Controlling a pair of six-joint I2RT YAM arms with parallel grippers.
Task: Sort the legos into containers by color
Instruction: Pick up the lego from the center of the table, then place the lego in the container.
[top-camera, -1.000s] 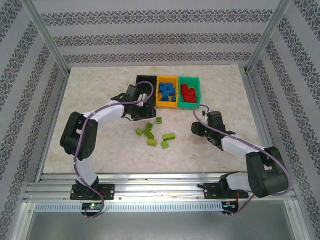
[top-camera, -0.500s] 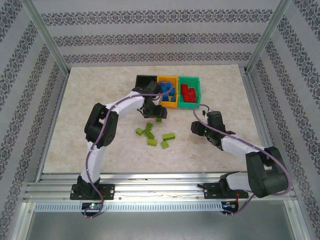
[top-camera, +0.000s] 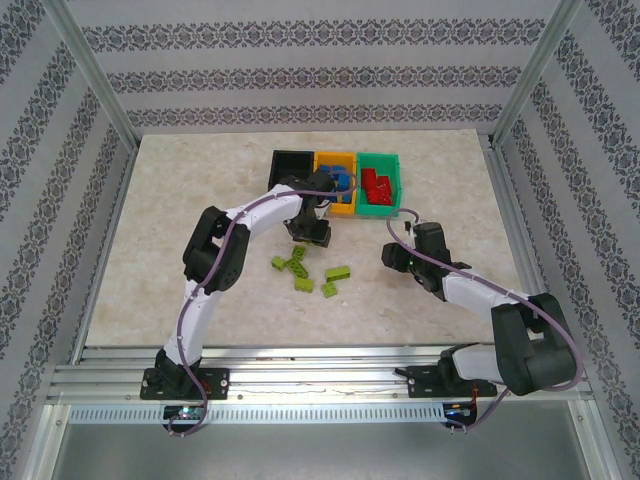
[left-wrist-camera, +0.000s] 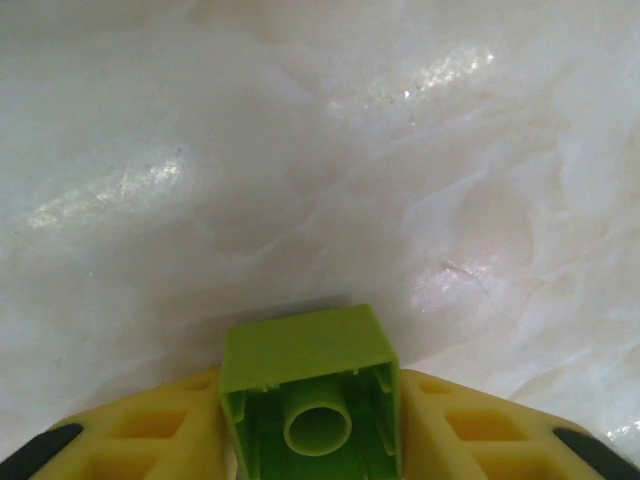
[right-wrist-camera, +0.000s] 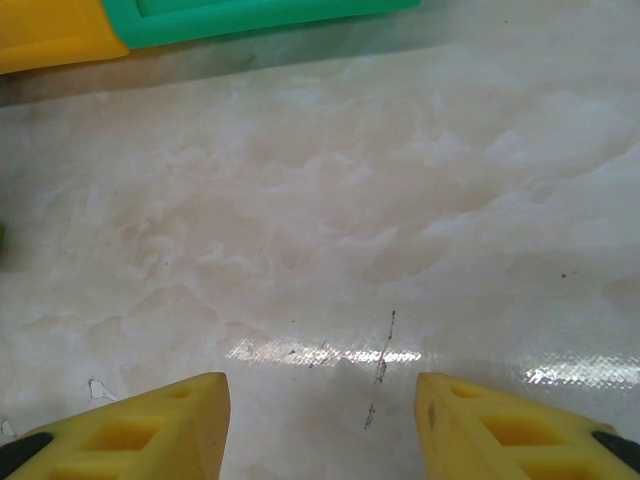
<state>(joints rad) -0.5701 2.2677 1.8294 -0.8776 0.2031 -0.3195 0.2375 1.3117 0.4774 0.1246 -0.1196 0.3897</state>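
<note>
Nearest the arm bases, a handful of loose lime-green studded plastic bricks (top-camera: 338, 272) is seen scattered on the pale marble-patterned counter (top-camera: 180, 230), between the two arms. Just beyond them, the left claw (top-camera: 308, 232) is pictured low over the counter and clamped on one more lime-green plastic brick (left-wrist-camera: 305, 350). The brick is gripped between the yellow fingers (left-wrist-camera: 150, 440), its hollow underside turned toward the wrist camera; whether it touches the counter cannot be told. Off to the right, well apart from the bricks, the right claw (right-wrist-camera: 322, 400) is held with its fingers spread and bare counter between them. Farthest back, three small open-top rectangular plastic bins are lined up side by side. The black bin (top-camera: 285, 160) is set on the left. The orange-yellow bin (top-camera: 347, 207) in the middle, directly behind the left claw, is loaded with blue bricks (top-camera: 343, 182). The green bin (top-camera: 380, 208) on the right is loaded with red bricks (top-camera: 375, 183).
</note>
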